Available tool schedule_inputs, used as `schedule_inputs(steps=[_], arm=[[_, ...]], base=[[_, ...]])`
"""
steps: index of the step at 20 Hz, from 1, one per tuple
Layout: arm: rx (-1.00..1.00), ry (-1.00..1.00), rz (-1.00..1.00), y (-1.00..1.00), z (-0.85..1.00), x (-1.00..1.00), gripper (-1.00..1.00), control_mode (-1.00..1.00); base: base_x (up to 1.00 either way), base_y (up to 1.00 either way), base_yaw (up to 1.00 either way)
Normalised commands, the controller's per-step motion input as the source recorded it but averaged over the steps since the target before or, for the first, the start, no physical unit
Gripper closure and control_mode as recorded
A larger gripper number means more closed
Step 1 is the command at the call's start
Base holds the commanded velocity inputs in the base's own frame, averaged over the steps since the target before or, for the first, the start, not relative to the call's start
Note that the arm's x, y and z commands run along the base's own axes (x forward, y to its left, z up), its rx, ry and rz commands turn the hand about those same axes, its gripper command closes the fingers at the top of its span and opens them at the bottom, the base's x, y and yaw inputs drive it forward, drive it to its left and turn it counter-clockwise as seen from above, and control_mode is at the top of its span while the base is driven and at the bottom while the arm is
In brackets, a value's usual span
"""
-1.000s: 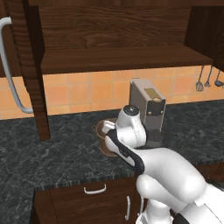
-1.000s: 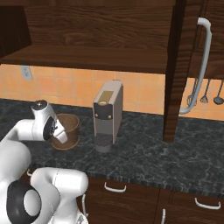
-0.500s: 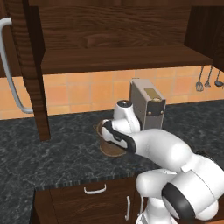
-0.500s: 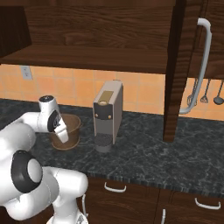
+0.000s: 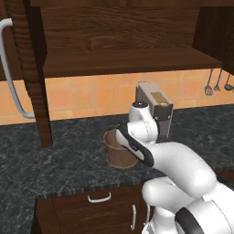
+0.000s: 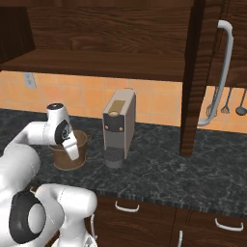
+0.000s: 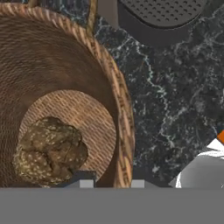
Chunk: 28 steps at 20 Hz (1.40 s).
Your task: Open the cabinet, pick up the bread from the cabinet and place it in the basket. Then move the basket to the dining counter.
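Note:
The brown woven basket (image 5: 118, 154) (image 6: 67, 157) stands on the black speckled worktop, left of the coffee machine. The speckled brown bread (image 7: 50, 151) lies on its floor. My gripper (image 7: 112, 184) (image 6: 74, 153) reaches down at the basket's right side. Its fingertips (image 7: 86, 183) stand one inside and one outside the rim (image 7: 125, 127), shut on it. The dark wood cabinet (image 5: 119, 61) hangs above with its doors swung open (image 5: 32, 68) (image 6: 193, 72). The dining counter is out of view.
A grey coffee machine (image 5: 157, 112) (image 6: 119, 128) stands just right of the basket. The open doors with long silver handles (image 5: 11, 68) (image 6: 223, 72) jut out over the worktop (image 5: 59, 160). Utensils (image 6: 226, 103) hang on the tiled wall. Drawers sit below.
The hand has dropped from above the basket onto its right rim, and the jaws have gone from wide open to shut. The basket has shifted a little toward the front of the worktop.

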Motion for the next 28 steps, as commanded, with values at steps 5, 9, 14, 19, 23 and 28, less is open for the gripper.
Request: schedule_inputs(steps=[5, 9, 14, 19, 23, 28], arm=[[0.07, -0.04, 0.00, -0.26, 1.00, -0.98, 1.00, -1.00], [0.10, -0.09, 0.00, -0.03, 1.00, -0.94, 1.00, -1.00], [0.03, -0.03, 0.00, 0.00, 0.96, -0.49, 1.00, -1.00], [0.00, 0.00, 0.00, 0.00, 0.15, -0.02, 1.00, -1.00], [0.00, 0.00, 0.00, 0.00, 0.00, 0.00, 1.00, -1.00], [0.01, 0.00, 0.00, 0.00, 0.00, -0.09, 1.00, 1.00]], base=[[0.00, 0.00, 0.00], [0.00, 0.00, 0.00], [0.00, 0.00, 0.00], [0.00, 0.00, 0.00], [0.00, 0.00, 0.00], [-0.40, 0.00, 0.00]])
